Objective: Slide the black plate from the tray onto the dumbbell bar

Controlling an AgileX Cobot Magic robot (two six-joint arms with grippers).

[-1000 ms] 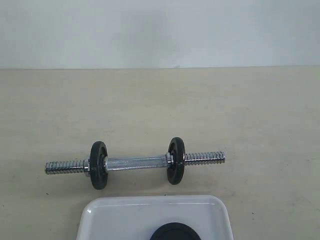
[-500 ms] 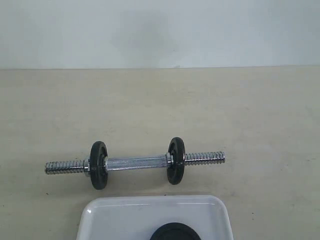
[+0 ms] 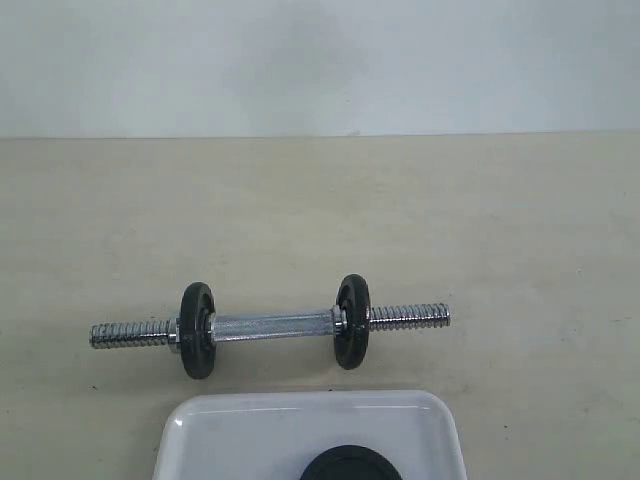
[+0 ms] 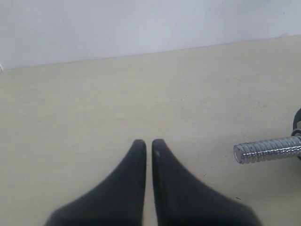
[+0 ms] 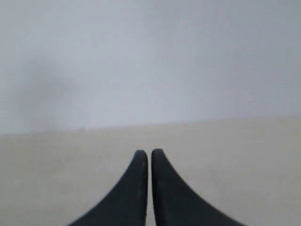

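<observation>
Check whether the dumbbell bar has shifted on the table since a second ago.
No. The dumbbell bar lies where it did, its threaded ends in the same spots beyond the far rim of the tray.

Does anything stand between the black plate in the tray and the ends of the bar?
Nothing visible does. The plate lies in the tray, and only bare table separates the tray from the bar. Both threaded ends are free outside the two discs already on the bar.
</observation>
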